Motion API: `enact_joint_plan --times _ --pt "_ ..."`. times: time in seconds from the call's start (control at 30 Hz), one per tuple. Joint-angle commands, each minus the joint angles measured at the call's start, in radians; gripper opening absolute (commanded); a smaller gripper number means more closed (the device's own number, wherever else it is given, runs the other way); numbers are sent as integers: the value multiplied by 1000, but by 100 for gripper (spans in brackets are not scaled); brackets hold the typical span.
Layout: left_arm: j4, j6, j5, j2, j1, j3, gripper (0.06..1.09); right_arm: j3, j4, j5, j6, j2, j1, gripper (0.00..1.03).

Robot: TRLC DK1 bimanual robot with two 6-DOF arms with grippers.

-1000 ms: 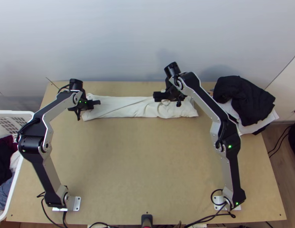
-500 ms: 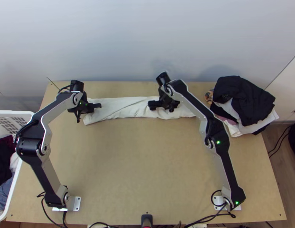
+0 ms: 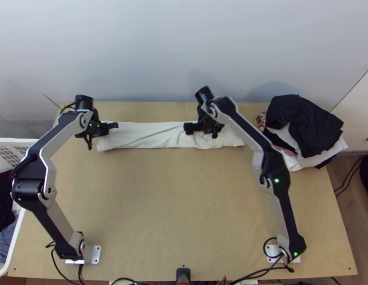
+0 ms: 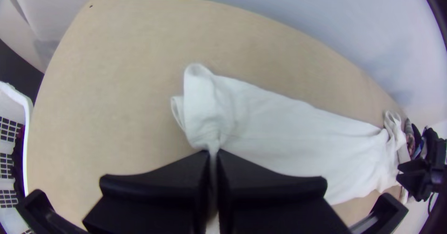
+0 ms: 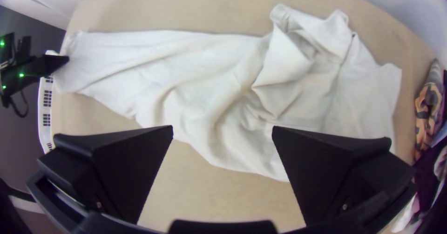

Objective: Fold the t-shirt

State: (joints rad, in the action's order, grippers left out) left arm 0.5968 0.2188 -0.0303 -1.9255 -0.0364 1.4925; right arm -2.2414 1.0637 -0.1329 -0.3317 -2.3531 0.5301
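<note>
T-shirt [image 3: 153, 135]: off-white, lying on the desk [image 3: 184, 213] in a long, narrow folded strip that leads away from the basket [image 3: 13, 140]; wrinkled, and more bunched toward the end farther from the basket.
Left pincer [image 3: 116, 126]: at the shirt's end nearer the basket; its black fingers [image 4: 158, 187] are pressed together on a pinch of cloth, with a small turned-up fold standing just beside them.
Right pincer [image 3: 186, 128]: over the shirt's half farther from the basket; its fingers [image 5: 121, 164] are spread wide, the rumpled cloth beneath and between them, nothing gripped. Whether they touch the cloth I cannot tell.
Clothes pile [image 3: 305, 126]: on the desk, farther from the basket than the shirt, near the shirt's end; black and white garments lie in it.
</note>
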Motion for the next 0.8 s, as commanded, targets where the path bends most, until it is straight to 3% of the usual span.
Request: enact_joint_plan --times 0.0,0.47,0.77 --pt "8 -24 0 23 -74 -15 10 -3 22 -36 3 140 -13 99" --pt "3 -107 -105 62 -307 -43 10 32 113 -51 2 354 -67 99" --pt "-12 -41 -111 197 -198 -1 10 101 114 -43 0 428 -90 99"
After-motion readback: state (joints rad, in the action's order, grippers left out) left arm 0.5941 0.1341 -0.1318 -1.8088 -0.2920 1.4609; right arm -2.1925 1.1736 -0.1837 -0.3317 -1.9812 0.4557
